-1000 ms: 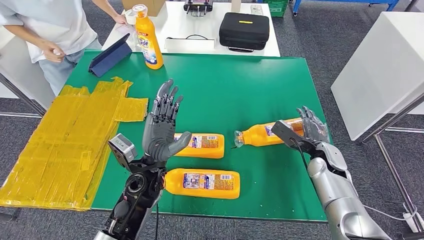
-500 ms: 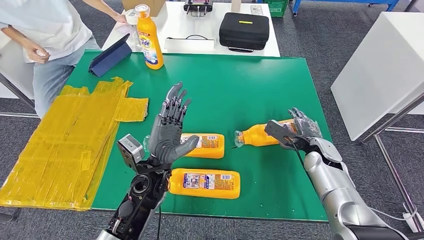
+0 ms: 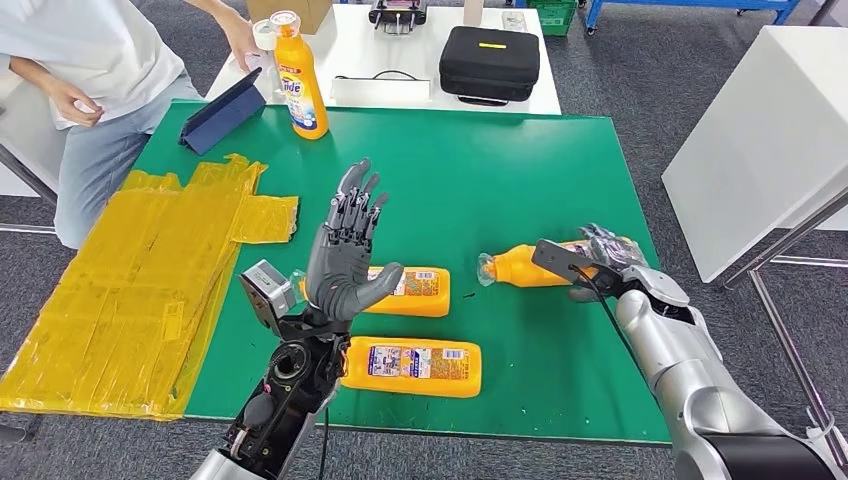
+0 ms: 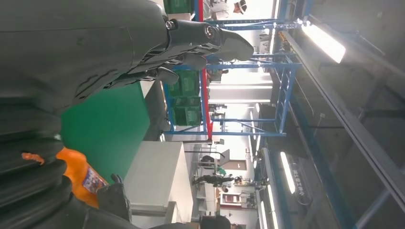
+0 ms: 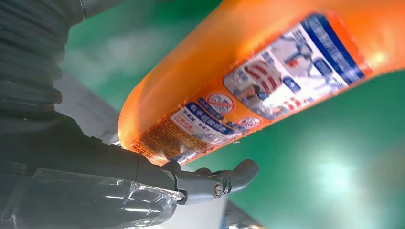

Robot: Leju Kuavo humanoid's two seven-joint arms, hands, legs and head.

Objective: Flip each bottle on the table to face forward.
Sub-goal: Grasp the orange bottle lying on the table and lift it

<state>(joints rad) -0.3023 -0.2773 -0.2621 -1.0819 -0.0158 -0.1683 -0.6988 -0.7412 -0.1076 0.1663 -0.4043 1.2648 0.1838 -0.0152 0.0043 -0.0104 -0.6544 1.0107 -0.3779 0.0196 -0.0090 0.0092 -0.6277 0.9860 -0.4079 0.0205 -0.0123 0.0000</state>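
Three orange bottles lie on the green table (image 3: 480, 170). The right bottle (image 3: 525, 266) lies on its side with its cap toward the middle; my right hand (image 3: 605, 258) curls over its base end and grips it. Close up, its label (image 5: 248, 81) faces my right hand (image 5: 71, 157), whose fingers reach along the bottle's far side. The middle bottle (image 3: 412, 290) and the front bottle (image 3: 415, 366) lie label up. My left hand (image 3: 345, 255) stands raised over the middle bottle, fingers spread and holding nothing. A fourth bottle (image 3: 300, 78) stands upright at the back left.
Yellow plastic sheets (image 3: 130, 270) cover the table's left side. A blue folder (image 3: 220, 110) leans near the upright bottle, beside a person (image 3: 90, 50). A white table with a black case (image 3: 488, 60) stands behind, and another white table (image 3: 760, 140) is to the right.
My right hand's fingers have curled down over the right bottle's base, and that bottle has shifted slightly to the right. My left hand has moved a little to the right.
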